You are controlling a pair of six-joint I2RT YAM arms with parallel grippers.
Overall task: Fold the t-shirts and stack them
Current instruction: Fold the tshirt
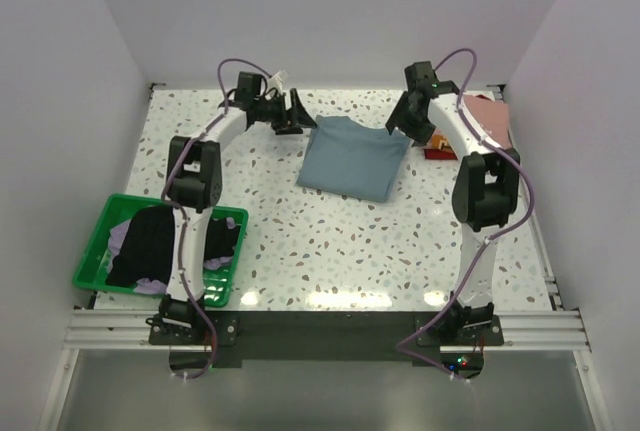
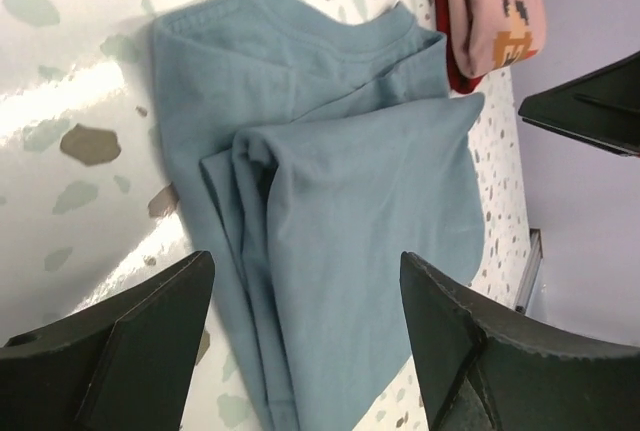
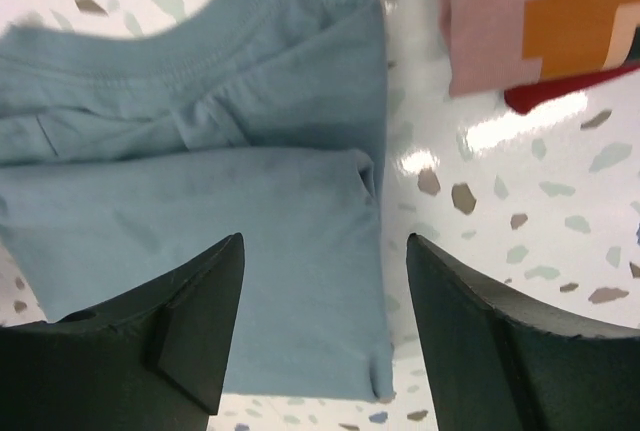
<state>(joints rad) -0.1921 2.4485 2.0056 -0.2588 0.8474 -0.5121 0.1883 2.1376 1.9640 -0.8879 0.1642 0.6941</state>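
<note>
Top external view: the folded grey-blue t-shirt is lying mid-way on the surface btwn both arms, left claw hanging spread & empty off its far-left corner, right claw likewise at far-right, nearer the pink t-shirt beyond.

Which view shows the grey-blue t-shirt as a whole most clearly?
The top external view: the grey-blue t-shirt lies there with nearly its whole outline visible. Both wrist views show its collar and folds closer, but cropped.

Overhead view wide; wrist views close, sharing blue shirt.
</note>
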